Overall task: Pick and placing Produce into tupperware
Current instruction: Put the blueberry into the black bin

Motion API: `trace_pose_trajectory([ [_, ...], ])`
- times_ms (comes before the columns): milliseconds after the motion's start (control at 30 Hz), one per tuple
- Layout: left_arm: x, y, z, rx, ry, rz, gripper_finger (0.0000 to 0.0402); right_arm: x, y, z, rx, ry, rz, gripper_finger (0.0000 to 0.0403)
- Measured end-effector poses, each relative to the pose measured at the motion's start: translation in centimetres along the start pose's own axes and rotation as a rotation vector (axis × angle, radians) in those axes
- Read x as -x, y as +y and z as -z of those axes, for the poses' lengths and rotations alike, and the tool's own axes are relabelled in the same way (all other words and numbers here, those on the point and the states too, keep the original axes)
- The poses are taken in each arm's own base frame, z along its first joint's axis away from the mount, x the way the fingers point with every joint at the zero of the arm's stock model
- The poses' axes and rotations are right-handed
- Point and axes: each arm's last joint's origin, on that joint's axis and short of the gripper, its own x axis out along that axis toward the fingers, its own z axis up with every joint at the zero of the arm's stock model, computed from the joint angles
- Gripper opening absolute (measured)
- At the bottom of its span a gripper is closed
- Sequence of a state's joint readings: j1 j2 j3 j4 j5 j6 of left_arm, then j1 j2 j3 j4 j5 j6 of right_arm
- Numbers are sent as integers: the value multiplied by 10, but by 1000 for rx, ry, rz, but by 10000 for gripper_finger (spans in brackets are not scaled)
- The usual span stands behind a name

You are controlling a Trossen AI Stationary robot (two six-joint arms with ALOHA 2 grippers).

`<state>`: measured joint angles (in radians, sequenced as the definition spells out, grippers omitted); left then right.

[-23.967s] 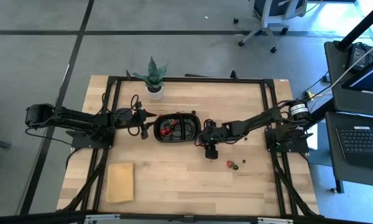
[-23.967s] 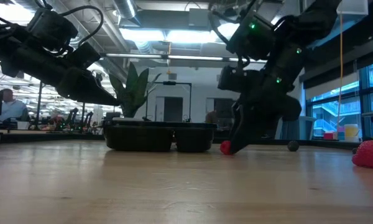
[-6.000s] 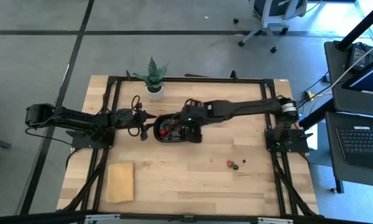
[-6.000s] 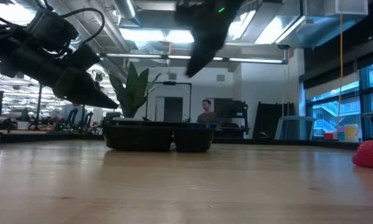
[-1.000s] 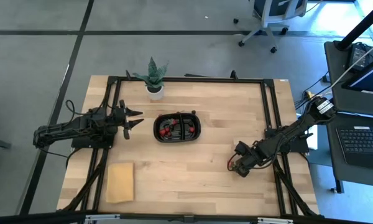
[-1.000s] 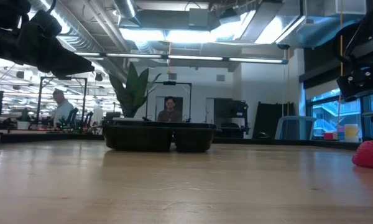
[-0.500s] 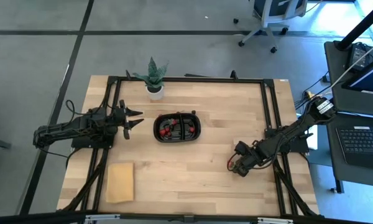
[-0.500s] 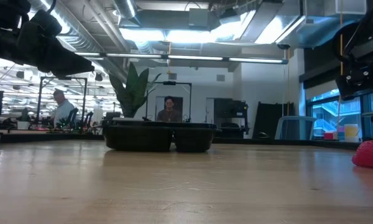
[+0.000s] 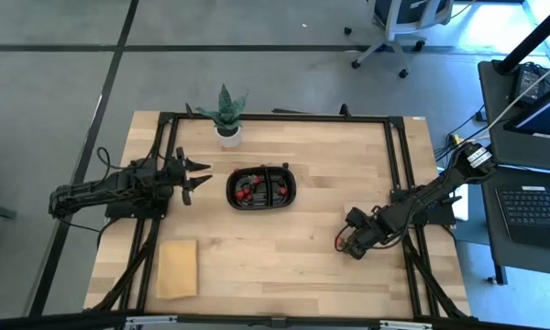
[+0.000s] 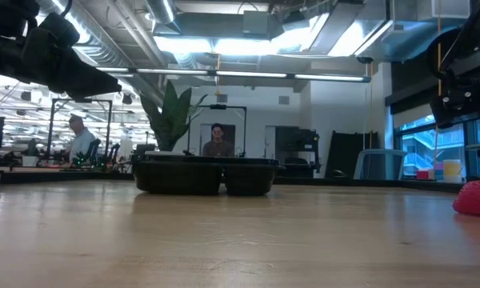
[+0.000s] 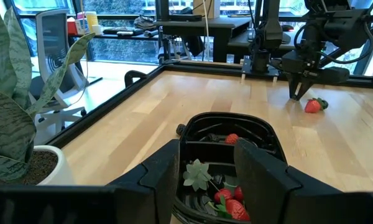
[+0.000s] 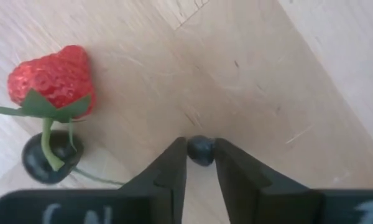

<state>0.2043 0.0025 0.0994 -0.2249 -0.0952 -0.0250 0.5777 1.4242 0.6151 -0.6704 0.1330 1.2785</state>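
The tupperware [image 9: 262, 187], a black two-compartment tray, stands mid-table with red produce in it [image 11: 227, 208]. More produce lies at the table's right: a strawberry [image 12: 50, 78], a dark cherry [image 12: 48, 163] on a green stem, and a small dark blueberry [image 12: 201, 151]. My right gripper [image 9: 347, 247] points down there, shut on the blueberry [image 12: 201, 152]. My left gripper [image 9: 197, 176] hovers open and level, left of the tray, its fingers [image 11: 161, 171] empty. In the low view the strawberry [image 10: 474, 198] rests on the tabletop at the right. My right gripper pinches the blueberry by its two opposite sides [image 12: 191, 149] between the free ends of its two fingers. The fingers come from above, pointing down. The berry sits at the tabletop beside the strawberry and cherry; whether it is lifted clear, I cannot tell.
A potted plant [image 9: 225, 115] stands at the far edge, left of centre. A flat tan block [image 9: 177, 268] lies near the front left. Black frame rails [image 9: 399, 165] run along the table's sides. Bare wood lies between the tray and the right-hand produce.
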Motion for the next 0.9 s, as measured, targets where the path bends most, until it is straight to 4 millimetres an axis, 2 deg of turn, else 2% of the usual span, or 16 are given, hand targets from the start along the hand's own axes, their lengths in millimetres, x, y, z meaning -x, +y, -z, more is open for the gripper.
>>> trace_pose_trajectory([
  [233, 0, 0, 0, 0, 0, 0, 147, 0, 0, 0, 4, -1, 2, 44],
  [600, 0, 0, 1, 0, 7, 0, 147, 2, 1, -1, 25, 4, 5, 45],
  [800, 0, 0, 1, 1, 11, 0, 147, 18, 10, -16, 64, -34, 14, 45],
  [900, 0, 0, 1, 1, 11, 0, 147, 29, 14, -31, 64, -74, 20, 46],
])
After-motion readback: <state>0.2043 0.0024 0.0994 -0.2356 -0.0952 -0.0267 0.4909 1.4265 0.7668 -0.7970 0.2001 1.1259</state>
